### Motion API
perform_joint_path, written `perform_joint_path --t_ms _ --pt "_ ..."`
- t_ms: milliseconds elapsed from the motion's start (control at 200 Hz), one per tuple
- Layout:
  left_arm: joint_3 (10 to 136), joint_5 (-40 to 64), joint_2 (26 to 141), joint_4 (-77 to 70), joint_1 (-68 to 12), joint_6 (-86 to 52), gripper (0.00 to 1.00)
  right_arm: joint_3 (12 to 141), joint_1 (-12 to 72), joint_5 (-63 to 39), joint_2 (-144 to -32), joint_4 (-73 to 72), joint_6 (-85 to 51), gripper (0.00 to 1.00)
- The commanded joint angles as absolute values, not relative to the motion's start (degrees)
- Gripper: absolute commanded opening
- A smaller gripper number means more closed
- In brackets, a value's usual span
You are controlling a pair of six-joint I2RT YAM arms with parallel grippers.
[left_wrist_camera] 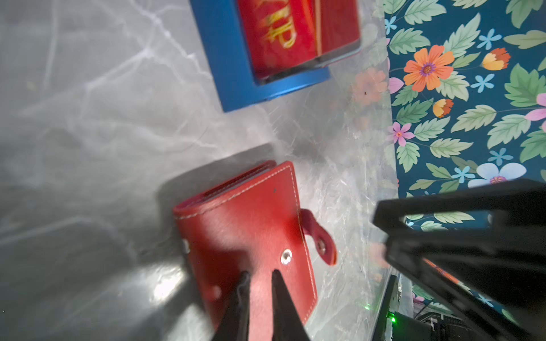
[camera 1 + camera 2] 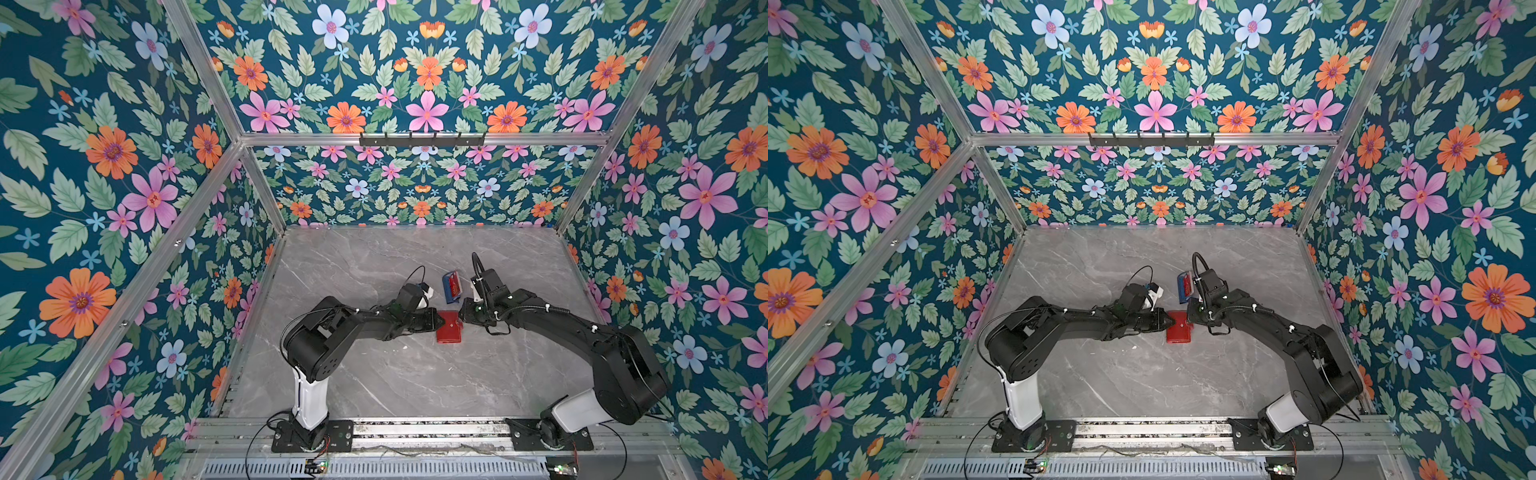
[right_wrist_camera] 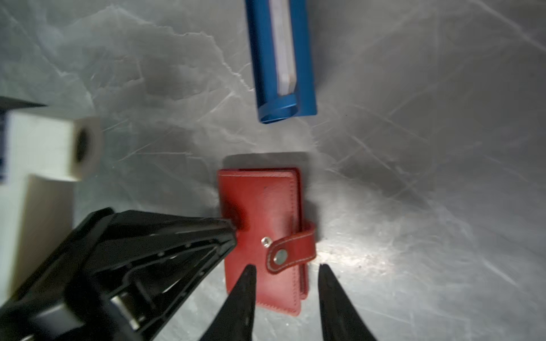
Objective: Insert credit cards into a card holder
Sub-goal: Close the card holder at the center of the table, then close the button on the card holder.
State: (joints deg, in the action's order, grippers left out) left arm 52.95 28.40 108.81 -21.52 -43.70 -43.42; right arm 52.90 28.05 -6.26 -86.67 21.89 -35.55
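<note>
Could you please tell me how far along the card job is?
Done: the snap tab looks unfastened. In hand: the left gripper is over the card holder, the open right gripper hovers at the tab; neither holds anything. To do: the holder lies folded shut, and the credit cards stand in the blue rack.

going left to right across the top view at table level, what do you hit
black left gripper → small red leather folding wallet → black right gripper; blue card rack skipped, overlaps the wallet
</note>
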Motion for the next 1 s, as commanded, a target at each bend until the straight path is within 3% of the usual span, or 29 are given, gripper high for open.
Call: perform_joint_path --t_ms 0,990 --pt "54.17 28.71 108.61 -19.84 -43.60 -41.79 0.19 52.73 27.55 -6.50 -87.85 22.49 -36.31 0.36" --pt "57.95 33.56 113.25 -23.05 -44.51 -43.09 0.28 53.17 27.54 -9.95 -94.49 19.85 -35.86 0.32"
